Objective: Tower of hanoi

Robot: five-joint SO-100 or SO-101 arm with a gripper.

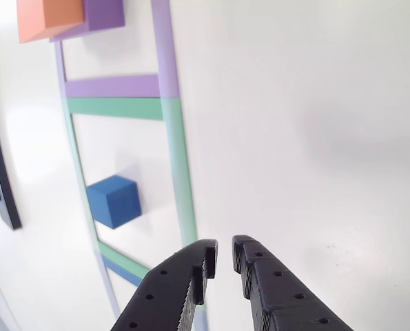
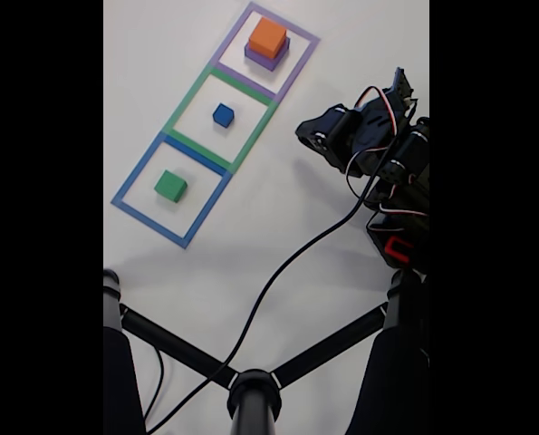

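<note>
Bench [image 2: 341, 54], white, bearing three taped squares in a row. Purple cube [image 2: 264, 57] sits in the purple square [image 2: 298, 65] near the far edge, orange cube [image 2: 268, 37] stacked on it. Green cube [image 2: 170, 185] lies in the blue square [image 2: 133, 176]; blue cube [image 2: 223, 114] in the green square [image 2: 186, 97] between. Gripper [image 1: 224, 261] hangs empty, jaws slightly apart, beside the squares.

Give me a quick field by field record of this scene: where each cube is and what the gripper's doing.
orange cube: stacked on the purple cube, inside the purple square outline
blue cube: alone in the green square outline
green cube: alone in the blue square outline
gripper: slightly open, empty, over bare table beside the outlines
</note>
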